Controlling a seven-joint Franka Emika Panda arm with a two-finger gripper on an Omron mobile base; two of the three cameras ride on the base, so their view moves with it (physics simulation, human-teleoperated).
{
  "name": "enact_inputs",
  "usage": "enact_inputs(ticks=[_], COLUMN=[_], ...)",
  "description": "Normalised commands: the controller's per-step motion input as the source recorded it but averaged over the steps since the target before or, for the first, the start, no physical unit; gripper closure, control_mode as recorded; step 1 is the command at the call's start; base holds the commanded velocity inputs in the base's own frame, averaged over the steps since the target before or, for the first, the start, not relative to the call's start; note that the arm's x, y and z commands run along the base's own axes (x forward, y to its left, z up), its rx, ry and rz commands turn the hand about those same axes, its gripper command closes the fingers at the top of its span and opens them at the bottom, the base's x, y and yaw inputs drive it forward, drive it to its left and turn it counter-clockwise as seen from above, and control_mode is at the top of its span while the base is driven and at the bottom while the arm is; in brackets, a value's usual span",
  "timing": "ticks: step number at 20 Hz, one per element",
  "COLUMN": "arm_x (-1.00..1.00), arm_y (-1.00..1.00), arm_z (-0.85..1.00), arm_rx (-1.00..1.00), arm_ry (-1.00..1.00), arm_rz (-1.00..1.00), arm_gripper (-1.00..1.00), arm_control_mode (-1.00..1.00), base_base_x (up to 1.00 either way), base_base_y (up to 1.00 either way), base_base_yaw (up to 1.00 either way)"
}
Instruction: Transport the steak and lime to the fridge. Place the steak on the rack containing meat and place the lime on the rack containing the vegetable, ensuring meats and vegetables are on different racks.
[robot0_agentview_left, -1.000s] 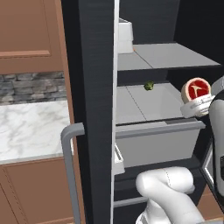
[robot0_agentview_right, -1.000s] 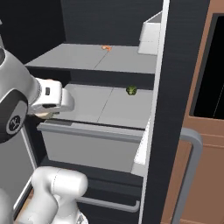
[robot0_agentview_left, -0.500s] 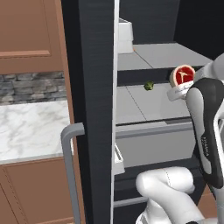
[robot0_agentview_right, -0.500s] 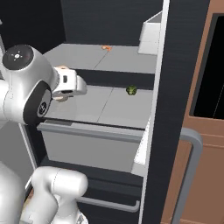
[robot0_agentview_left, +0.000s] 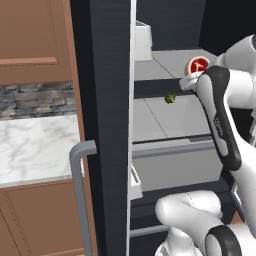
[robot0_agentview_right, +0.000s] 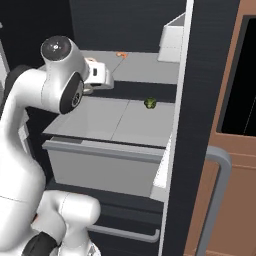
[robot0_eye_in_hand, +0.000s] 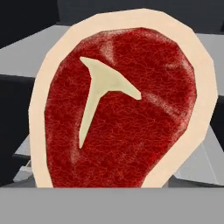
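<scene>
One steak (robot0_agentview_left: 199, 65) held up at the upper rack (robot0_agentview_left: 172, 59).

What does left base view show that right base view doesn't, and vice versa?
Left base view: the steak, red face visible at the arm's end, level with the upper rack; also a marble counter beside the fridge. Right base view: a small orange item far back on that upper rack. Both: the dark-green vegetable on the lower rack and the grey door handle.
</scene>
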Motion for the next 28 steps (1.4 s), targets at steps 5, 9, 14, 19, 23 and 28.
enact_inputs(ticks=[5,9,14,19,23,28], arm_x=[1.0,1.0,1.0,1.0,0.82,0.74], arm_y=[-0.14,-0.06,0.0,0.0,0.0,0.0], arm_z=[0.16,0.0,-0.07,-0.25,-0.42,-0.41], arm_rx=[0.11,0.13,0.02,0.0,0.01,0.0], arm_ry=[0.0,0.08,0.04,0.02,0.04,0.05], arm_rz=[0.0,0.0,0.0,0.0,0.0,0.0], arm_gripper=[1.0,1.0,1.0,1.0,1.0,1.0], arm_control_mode=[-1.0,-1.0,-1.0,-1.0,-1.0,-1.0], base_base_x=[0.0,0.0,0.0,0.0,0.0,0.0], base_base_y=[0.0,0.0,0.0,0.0,0.0,0.0], base_base_yaw=[0.0,0.0,0.0,0.0,0.0,0.0])
